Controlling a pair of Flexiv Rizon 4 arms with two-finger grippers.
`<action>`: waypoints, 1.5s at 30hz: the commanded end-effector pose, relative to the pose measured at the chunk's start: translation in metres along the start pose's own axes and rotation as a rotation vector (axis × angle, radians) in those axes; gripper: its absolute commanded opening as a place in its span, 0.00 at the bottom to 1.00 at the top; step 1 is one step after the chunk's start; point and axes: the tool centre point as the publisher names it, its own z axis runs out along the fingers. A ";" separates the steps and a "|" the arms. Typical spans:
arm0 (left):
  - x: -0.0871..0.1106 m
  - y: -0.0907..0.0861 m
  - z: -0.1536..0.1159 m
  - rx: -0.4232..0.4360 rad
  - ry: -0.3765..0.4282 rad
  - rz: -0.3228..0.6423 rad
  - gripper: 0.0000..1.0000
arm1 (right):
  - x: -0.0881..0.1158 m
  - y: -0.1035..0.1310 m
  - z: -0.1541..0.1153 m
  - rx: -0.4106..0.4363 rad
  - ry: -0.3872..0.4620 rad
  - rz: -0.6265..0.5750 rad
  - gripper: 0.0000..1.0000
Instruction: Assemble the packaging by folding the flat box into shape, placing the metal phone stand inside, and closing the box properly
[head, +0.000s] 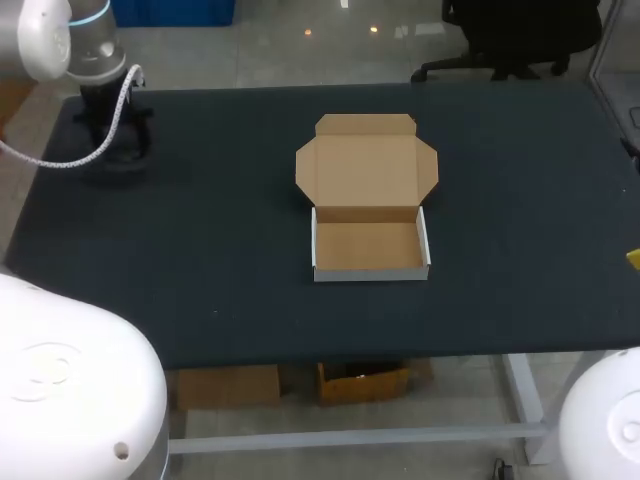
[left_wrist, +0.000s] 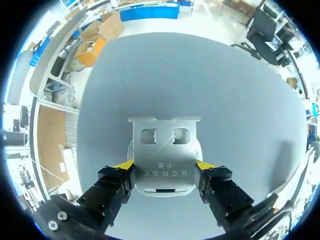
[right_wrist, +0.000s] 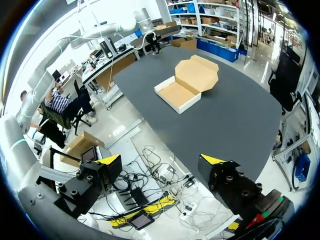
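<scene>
Since the box (head: 368, 245) already stands folded mid-table (head: 200, 250) with its lid (head: 365, 165) laid open behind the tray, folding looks done; loading and closing are left. Head view: left arm (head: 100, 95) is down at the table corner, well apart from the box and left of it; the stand doesn't show here. Left wrist view: left gripper (left_wrist: 165, 167) has the metal phone stand (left_wrist: 162, 145) pinched, a yellow tip touching each side edge, and the box is out of sight. Right wrist view: right gripper (right_wrist: 160, 162) is wide open, holds nothing, and hangs off the table edge with the box (right_wrist: 177, 95) well ahead. Risks, as I judge them: thin smooth edges could let the stand pivot or slip on the long carry. If it clips a tray wall, the unbraced box slides.
</scene>
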 end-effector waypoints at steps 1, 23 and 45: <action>0.003 0.012 -0.010 0.018 -0.013 -0.002 0.00 | 0.016 -0.014 -0.004 -0.068 -0.037 -0.064 1.00; 0.025 0.062 -0.036 0.010 -0.019 0.070 0.00 | 0.012 -0.015 0.002 -0.085 -0.119 -0.147 1.00; 0.042 0.082 -0.034 -0.009 -0.020 0.115 0.00 | -0.017 -0.006 0.022 -0.131 -0.252 -0.160 1.00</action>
